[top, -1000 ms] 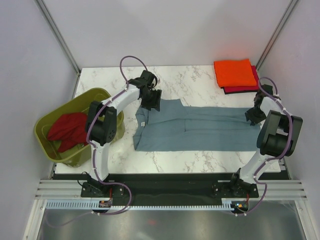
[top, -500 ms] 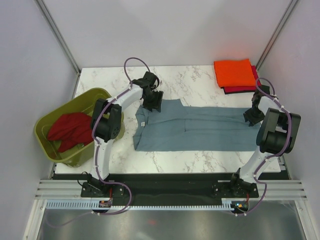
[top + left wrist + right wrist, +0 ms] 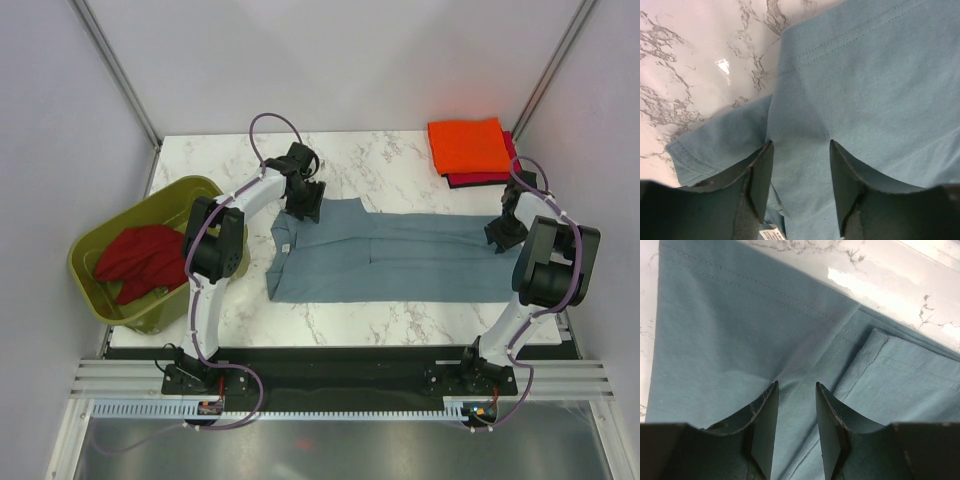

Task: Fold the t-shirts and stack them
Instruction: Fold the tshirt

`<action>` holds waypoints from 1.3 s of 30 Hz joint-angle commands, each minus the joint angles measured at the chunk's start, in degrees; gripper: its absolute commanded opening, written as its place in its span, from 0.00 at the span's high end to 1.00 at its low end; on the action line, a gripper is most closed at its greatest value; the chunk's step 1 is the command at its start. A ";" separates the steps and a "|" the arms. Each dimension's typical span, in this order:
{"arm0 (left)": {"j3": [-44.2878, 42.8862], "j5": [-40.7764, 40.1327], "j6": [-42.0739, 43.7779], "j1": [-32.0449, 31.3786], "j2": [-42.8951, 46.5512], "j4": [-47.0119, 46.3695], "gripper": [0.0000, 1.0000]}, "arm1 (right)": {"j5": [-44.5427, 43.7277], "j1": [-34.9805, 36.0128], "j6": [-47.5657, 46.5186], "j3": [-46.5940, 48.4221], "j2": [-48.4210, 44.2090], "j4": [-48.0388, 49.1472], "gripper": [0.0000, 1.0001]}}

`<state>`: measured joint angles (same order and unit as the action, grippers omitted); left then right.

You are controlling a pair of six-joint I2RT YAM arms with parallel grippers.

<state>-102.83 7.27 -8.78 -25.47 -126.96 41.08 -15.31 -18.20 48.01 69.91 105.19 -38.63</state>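
Observation:
The slate blue-grey t-shirt (image 3: 400,255) lies flat across the middle of the marble table, partly folded lengthwise. My left gripper (image 3: 305,208) stands on its far left corner by the sleeve, jaws apart with cloth (image 3: 865,75) between them (image 3: 801,150). My right gripper (image 3: 500,235) stands on its far right end at the hem, jaws apart over a raised crease of cloth (image 3: 730,330) between them (image 3: 796,390). The bright orange t-shirt (image 3: 468,146) lies folded on the magenta-red one (image 3: 490,178) at the back right. The dark red t-shirt (image 3: 135,260) lies crumpled in the tub.
The olive-green plastic tub (image 3: 100,300) hangs over the table's left edge. A white label (image 3: 771,234) shows at the shirt's collar. Bare marble (image 3: 390,165) lies behind the shirt and a strip (image 3: 400,318) lies in front of it. Frame posts stand at both back corners.
The left arm's elbow has shifted slightly right. The right gripper has stayed put over the shirt's right end. The shirt has not moved.

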 commanded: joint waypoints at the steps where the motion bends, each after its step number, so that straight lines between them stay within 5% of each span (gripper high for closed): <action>1: -2.47 0.29 3.06 0.07 -0.31 -0.65 0.46 | -1.12 0.44 1.04 1.11 0.81 -0.66 0.56; 8: -2.55 1.69 2.89 0.16 0.30 -0.65 0.97 | -2.36 0.53 -0.02 0.40 2.74 1.01 0.60; 17: 2.26 2.84 -0.98 -0.19 10.56 -0.47 0.98 | -2.09 0.44 -1.16 0.32 -0.85 1.37 1.00; 39: 21.79 1.88 -0.63 -5.46 23.86 -0.21 0.98 | -4.20 0.44 -4.15 -3.11 -5.96 2.16 1.00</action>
<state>-82.67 9.28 -9.54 -29.34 -106.52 40.64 -16.84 -17.63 44.75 67.46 101.80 -36.86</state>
